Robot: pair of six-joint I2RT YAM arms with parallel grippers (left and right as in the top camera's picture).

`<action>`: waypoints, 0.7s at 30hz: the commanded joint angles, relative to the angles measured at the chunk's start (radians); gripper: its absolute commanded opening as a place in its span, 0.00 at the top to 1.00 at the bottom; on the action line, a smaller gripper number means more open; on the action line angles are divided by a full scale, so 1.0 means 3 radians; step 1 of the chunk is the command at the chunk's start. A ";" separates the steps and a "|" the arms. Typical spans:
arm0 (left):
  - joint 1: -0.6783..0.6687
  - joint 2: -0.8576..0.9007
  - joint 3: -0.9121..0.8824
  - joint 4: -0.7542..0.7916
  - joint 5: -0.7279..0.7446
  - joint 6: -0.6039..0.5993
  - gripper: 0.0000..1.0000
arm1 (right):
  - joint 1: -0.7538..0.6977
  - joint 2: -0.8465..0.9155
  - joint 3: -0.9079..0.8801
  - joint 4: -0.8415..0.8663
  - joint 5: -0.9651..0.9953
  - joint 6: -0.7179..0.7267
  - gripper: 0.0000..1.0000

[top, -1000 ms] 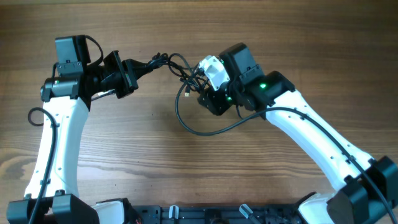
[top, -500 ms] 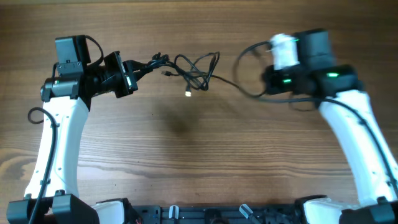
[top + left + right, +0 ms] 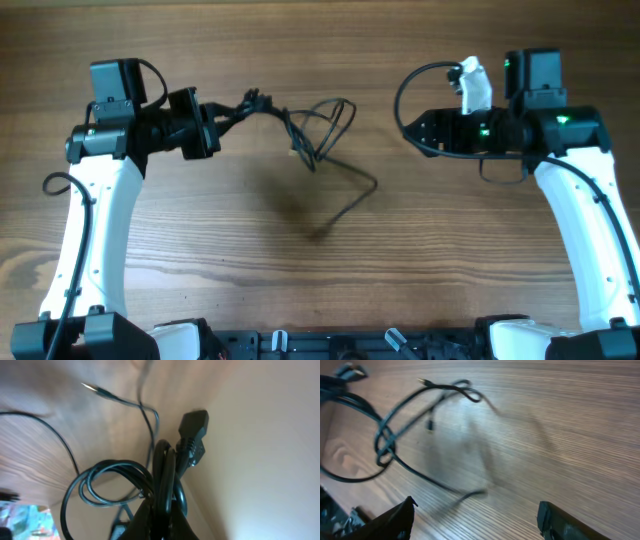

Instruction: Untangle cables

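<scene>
The left gripper (image 3: 207,120) is closed tight on the cables (image 3: 300,125), gripping them at one end of the bundle where several black strands are bunched together. In the left wrist view the fingers (image 3: 150,522) meet around that bunch at the bottom edge. The cables (image 3: 162,467) rise straight out of the grip, and a black plug (image 3: 195,422) stands just past the knot of loops. From the grip, the strands run toward the middle of the table (image 3: 300,290) and fan out into a few loose loops. One thin, blurred strand trails from the loops toward the near edge, with a soft shadow on the wood beside it. The right gripper (image 3: 413,130) is on the far right side, pointing toward the bundle but well apart from it, with bare wood between them. Its jaws are spread wide and have nothing in them. In the right wrist view the two dark fingers (image 3: 395,520) sit at the lower corners with only table grain between them. The cables (image 3: 395,415) lie beyond the fingers at upper left, crossing over one another in looping curves. The thicker wire (image 3: 405,90) curving above the right gripper belongs to that arm and is not part of the bundle.
</scene>
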 commanded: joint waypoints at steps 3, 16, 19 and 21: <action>-0.0300 -0.0014 0.0013 -0.0520 -0.0936 0.0018 0.96 | 0.0534 0.0006 0.0031 0.0102 -0.0310 0.0095 0.25; -0.0450 -0.0014 0.0013 -0.0575 -0.1249 -0.0089 0.96 | 0.1907 0.0132 0.0031 0.0521 0.0650 0.1119 0.36; -0.0450 -0.0014 0.0013 -0.0576 -0.1247 -0.0088 0.96 | 0.2094 0.0407 0.0031 0.0608 0.0679 0.1087 0.36; -0.0450 -0.0014 0.0013 -0.0577 -0.1237 -0.0086 0.96 | 0.2167 0.0548 0.0031 0.0730 0.0679 0.1068 0.37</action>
